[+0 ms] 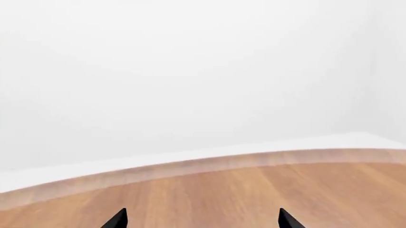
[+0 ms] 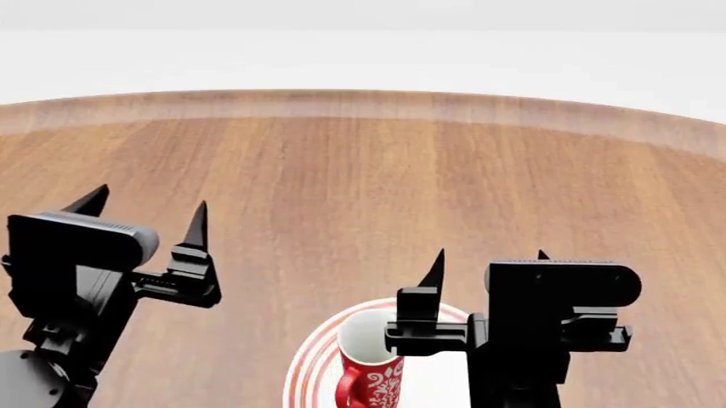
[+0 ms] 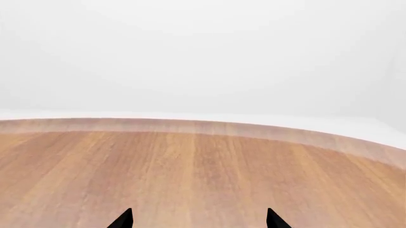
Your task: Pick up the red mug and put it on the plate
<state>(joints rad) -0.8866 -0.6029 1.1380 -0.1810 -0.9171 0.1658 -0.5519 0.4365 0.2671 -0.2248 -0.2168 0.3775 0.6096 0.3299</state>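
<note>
In the head view the red mug (image 2: 369,374), red with a white floral pattern and white inside, stands upright on the white plate (image 2: 312,361) with red rings at the near edge of the table. My right gripper (image 2: 488,265) is open and empty, raised above the mug and plate, its left finger over the mug's rim. My left gripper (image 2: 145,210) is open and empty at the left, well apart from the mug. Both wrist views show only bare table between spread fingertips: left gripper (image 1: 201,219), right gripper (image 3: 198,219).
The round wooden table (image 2: 363,187) stretches ahead to its curved far edge (image 2: 363,104), with a white floor and wall beyond. The wrist views show the same table edge (image 1: 209,164) (image 3: 209,128).
</note>
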